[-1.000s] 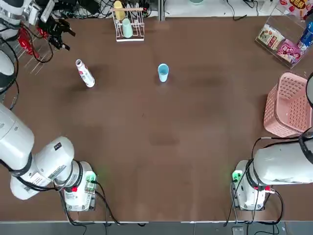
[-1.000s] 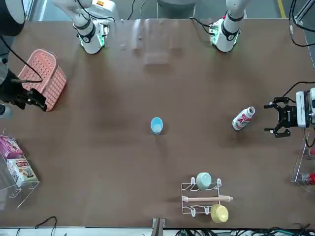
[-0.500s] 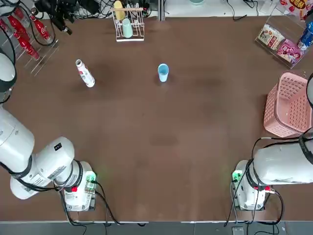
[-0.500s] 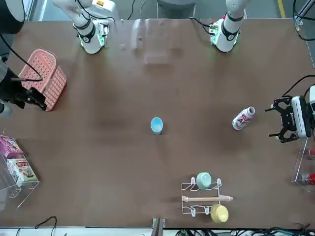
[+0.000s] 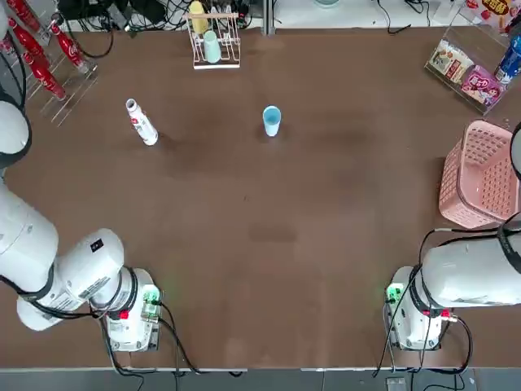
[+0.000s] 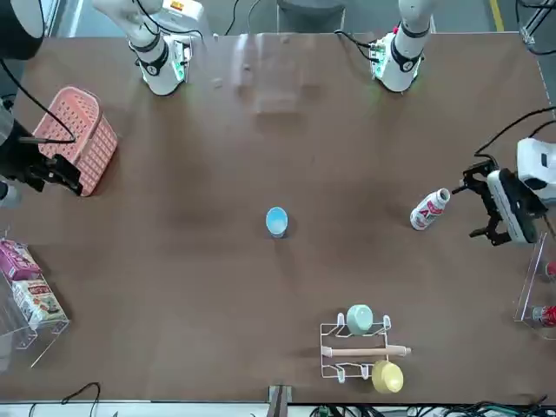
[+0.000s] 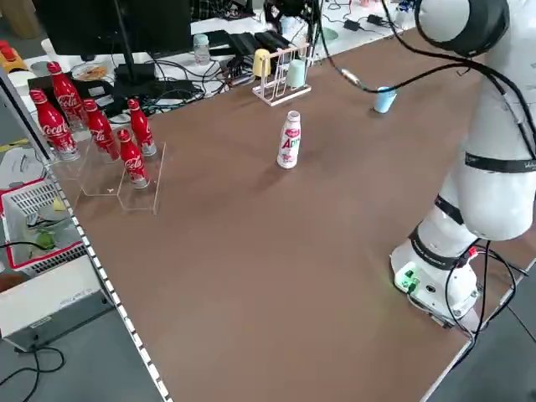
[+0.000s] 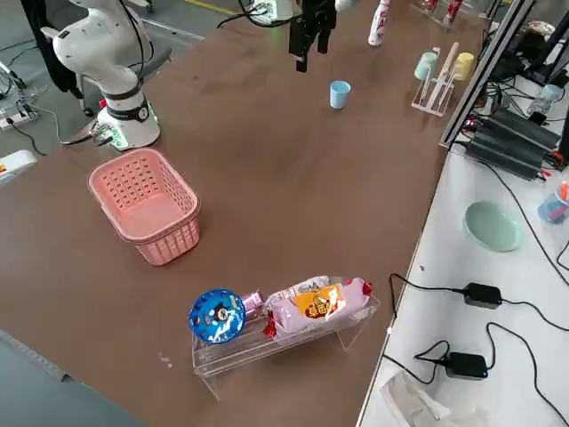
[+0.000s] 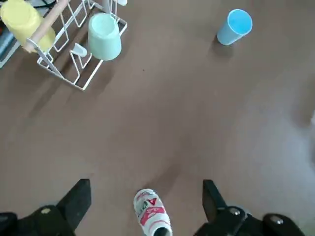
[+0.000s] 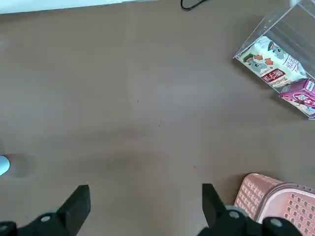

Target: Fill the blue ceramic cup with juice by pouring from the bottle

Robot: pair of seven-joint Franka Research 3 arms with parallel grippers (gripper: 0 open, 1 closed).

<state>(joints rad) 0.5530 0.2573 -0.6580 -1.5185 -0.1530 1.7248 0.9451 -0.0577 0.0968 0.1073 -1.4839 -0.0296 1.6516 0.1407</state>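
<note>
Jaws parted wide, the left gripper (image 6: 465,212) hangs on the left side, just beside the bottle (image 5: 142,123) in the front view, its grip holding nothing. The right gripper (image 10: 146,189) is parked over the right side near the pink basket (image 5: 480,175), also wide open with nothing held. The bottle stands upright in the far left part of the table, small and slim, white with a red-pink label. The blue ceramic cup (image 5: 272,120) stands upright at the middle of the far half, mouth up, sky-blue, handleless and round, well apart from the bottle; what its inside holds I cannot tell.

The tabletop (image 5: 244,261) is smooth, matte brown, with soft shadows beside cup and bottle. Beyond its far edge, cables and a white surface (image 8: 471,302) show; a dark monitor (image 7: 126,29) stands at the far left.

At the far edge, a white wire rack (image 5: 216,61) carries a mint cup (image 5: 212,47) and a yellow cup (image 5: 198,16). A clear stand with red cola bottles (image 7: 53,123) bounds the far left, a clear tray of snacks (image 8: 284,342) the far right. Bare tabletop spreads between bottle and cup, and broadly from both toward the near edge.
</note>
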